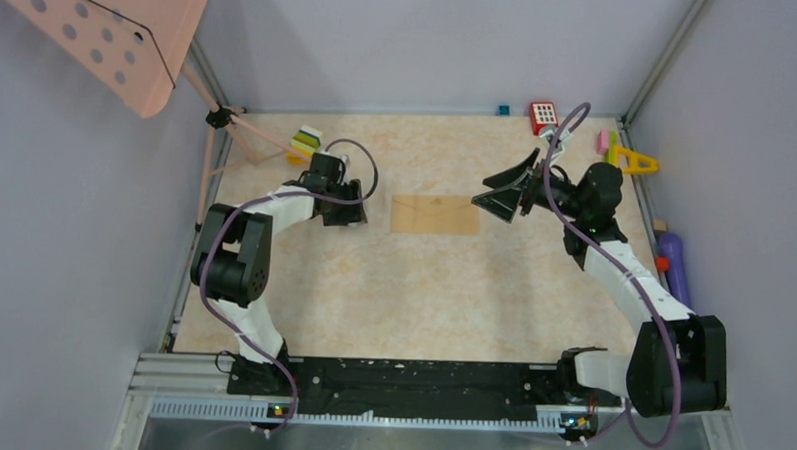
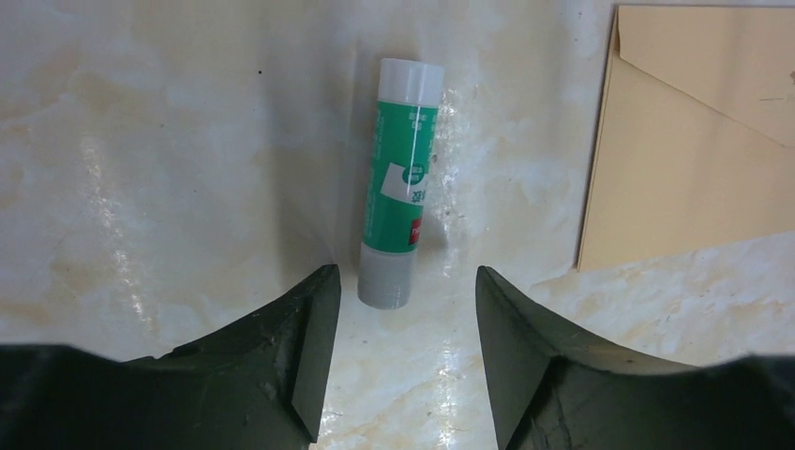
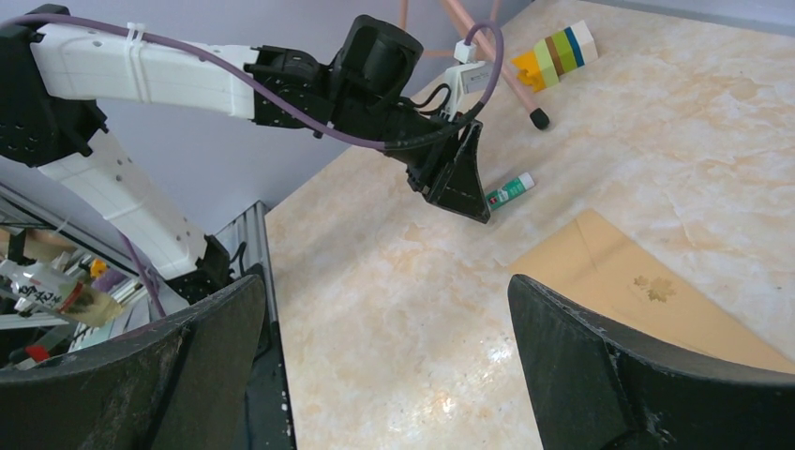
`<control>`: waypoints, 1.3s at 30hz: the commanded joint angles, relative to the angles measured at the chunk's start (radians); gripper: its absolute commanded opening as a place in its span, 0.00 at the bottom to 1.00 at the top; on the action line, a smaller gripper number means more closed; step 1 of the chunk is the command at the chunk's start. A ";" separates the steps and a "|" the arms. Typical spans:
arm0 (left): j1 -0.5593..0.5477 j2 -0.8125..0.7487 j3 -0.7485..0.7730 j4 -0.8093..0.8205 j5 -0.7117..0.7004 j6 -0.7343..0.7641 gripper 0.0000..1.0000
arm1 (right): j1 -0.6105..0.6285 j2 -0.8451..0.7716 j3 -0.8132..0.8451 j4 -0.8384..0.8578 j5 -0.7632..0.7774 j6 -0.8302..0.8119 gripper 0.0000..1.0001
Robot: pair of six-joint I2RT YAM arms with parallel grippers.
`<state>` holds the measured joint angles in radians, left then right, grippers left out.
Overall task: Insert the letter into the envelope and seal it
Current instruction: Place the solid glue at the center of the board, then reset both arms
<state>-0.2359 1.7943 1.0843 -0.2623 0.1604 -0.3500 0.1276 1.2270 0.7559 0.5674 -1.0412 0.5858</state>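
Looking down, we find the envelope (image 1: 435,214) flat between the arms, long axis left-right; the right gripper (image 1: 488,191), spread wide, hovers nearest, at its right end, while the left gripper (image 2: 405,291), released, faces a glue stick (image 2: 398,178).

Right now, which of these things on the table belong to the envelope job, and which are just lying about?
Job: the envelope; the glue stick, probably for sealing, in front of the open left claw. No letter shows.
Lying about: striped block stack; red toy; yellow triangle; purple tube; pink perforated stand.
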 commanded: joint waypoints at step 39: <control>0.057 -0.857 -0.089 -0.033 -0.199 0.427 0.99 | -0.158 -0.506 0.326 -0.971 0.372 -0.640 0.99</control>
<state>-0.1905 1.0916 0.9211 -0.3027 0.0776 0.1131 -0.0231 0.8230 0.9524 -0.0978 -0.8799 0.1429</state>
